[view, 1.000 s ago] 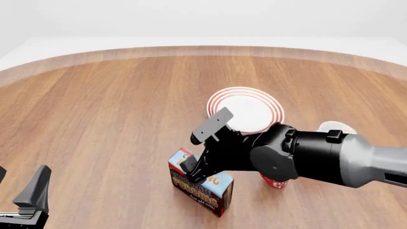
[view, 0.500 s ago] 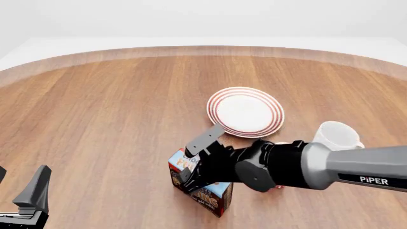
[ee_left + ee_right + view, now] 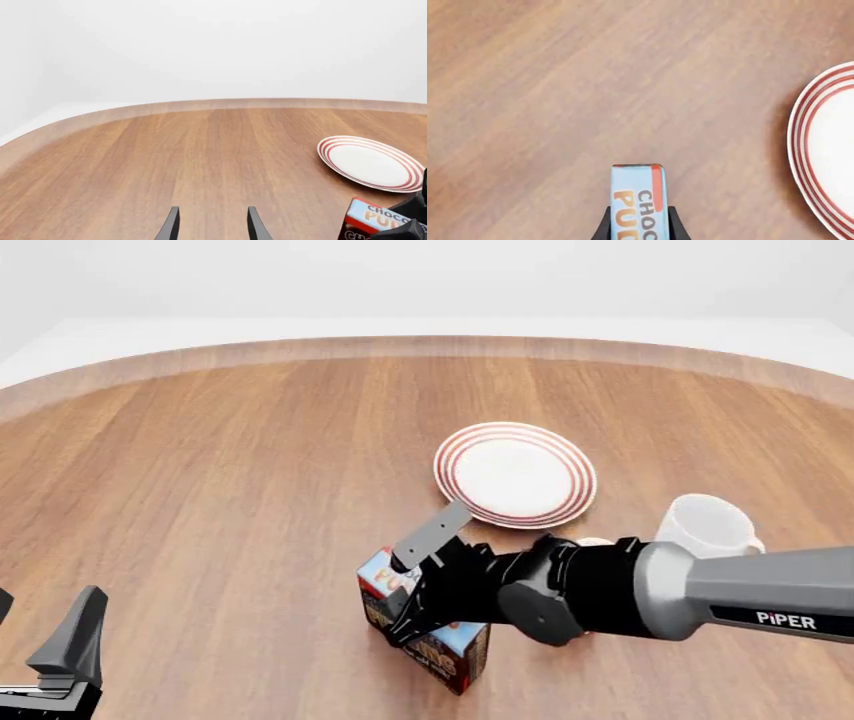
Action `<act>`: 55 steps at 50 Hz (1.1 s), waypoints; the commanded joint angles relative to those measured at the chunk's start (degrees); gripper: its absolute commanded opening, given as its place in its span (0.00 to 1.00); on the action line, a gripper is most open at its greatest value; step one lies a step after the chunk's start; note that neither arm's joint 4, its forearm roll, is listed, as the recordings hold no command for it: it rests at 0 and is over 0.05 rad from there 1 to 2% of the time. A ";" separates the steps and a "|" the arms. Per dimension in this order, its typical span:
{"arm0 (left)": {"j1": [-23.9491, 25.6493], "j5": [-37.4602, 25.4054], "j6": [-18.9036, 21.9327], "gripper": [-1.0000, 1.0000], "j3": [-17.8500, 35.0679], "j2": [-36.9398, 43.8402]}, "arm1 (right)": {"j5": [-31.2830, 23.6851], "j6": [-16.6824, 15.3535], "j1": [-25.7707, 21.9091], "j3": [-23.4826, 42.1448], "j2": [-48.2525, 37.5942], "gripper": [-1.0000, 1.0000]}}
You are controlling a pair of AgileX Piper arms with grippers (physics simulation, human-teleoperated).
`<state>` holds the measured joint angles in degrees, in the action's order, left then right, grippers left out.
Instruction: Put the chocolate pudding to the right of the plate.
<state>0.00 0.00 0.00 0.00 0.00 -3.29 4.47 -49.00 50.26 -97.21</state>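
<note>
right gripper (image 3: 416, 608): clamped on the chocolate pudding (image 3: 424, 625), fingers on both sides in the wrist view
pudding: in front of the plate (image 3: 515, 473), slightly left; vs 0.5 s ago, carton nudged and tilted a bit
left gripper (image 3: 210, 225): open, parked near-left, unchanged
white mug (image 3: 705, 525): right of plate
surface (image 3: 240, 470): wood

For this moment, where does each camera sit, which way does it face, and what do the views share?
Front view: fixed above and behind the arms, looking forward and down at the table; the right arm crosses it, the left gripper at the near-left corner.
Left wrist view: behind the open left gripper, looking across the table.
Right wrist view: behind the right gripper, looking down at the chocolate pudding between its fingers.
All three show the pudding and the plate.
</note>
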 commanded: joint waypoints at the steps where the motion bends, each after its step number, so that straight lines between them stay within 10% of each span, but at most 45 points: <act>1: 0.00 0.00 0.00 1.00 0.00 0.00 | -1.17 1.05 -0.88 0.66 -0.27 0.00; 32: 0.00 0.00 0.00 1.00 0.00 0.00 | -21.88 -11.97 9.17 26.88 11.90 0.00; 55: 0.00 0.00 0.00 1.00 0.00 0.00 | -30.44 -12.58 23.86 54.87 -1.25 0.00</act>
<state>0.00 0.00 0.00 0.00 0.00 -29.60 -8.59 -31.12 93.70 -92.79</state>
